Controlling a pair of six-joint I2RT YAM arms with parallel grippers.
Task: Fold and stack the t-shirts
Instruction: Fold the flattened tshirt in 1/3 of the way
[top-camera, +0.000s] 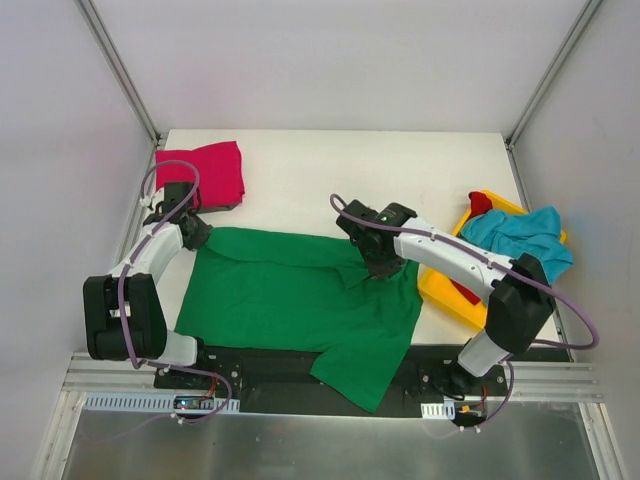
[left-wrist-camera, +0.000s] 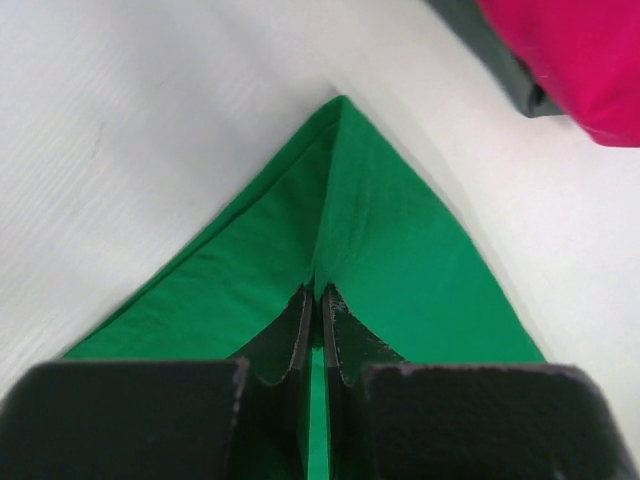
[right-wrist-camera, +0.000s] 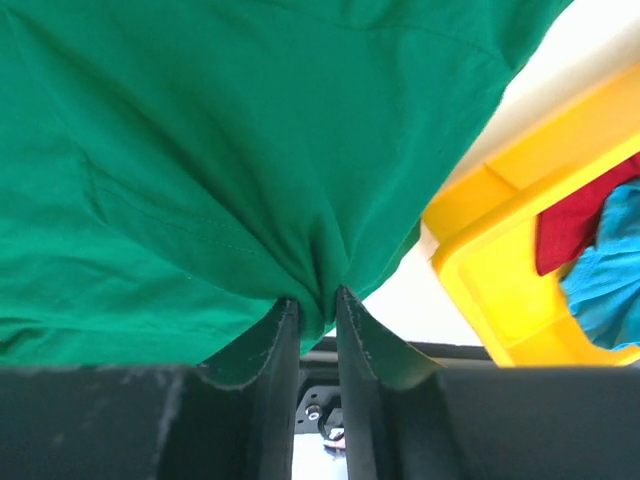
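Note:
The bright green t-shirt (top-camera: 300, 300) lies spread on the white table, its lower part hanging over the near edge. My left gripper (top-camera: 193, 232) is shut on its far left corner (left-wrist-camera: 345, 200). My right gripper (top-camera: 378, 266) is shut on a bunch of the green cloth (right-wrist-camera: 250, 150) near its right side. The magenta-pink t-shirt (top-camera: 202, 172) lies folded at the far left, also in the left wrist view (left-wrist-camera: 570, 60). The teal-blue t-shirt (top-camera: 520, 238) and the red t-shirt (top-camera: 481, 203) lie in the yellow bin.
The yellow plastic bin (top-camera: 445, 290) stands at the right edge of the table, close to my right arm; it also shows in the right wrist view (right-wrist-camera: 500, 270). A dark thing (left-wrist-camera: 500, 50) lies under the magenta-pink t-shirt. Grey walls enclose the table.

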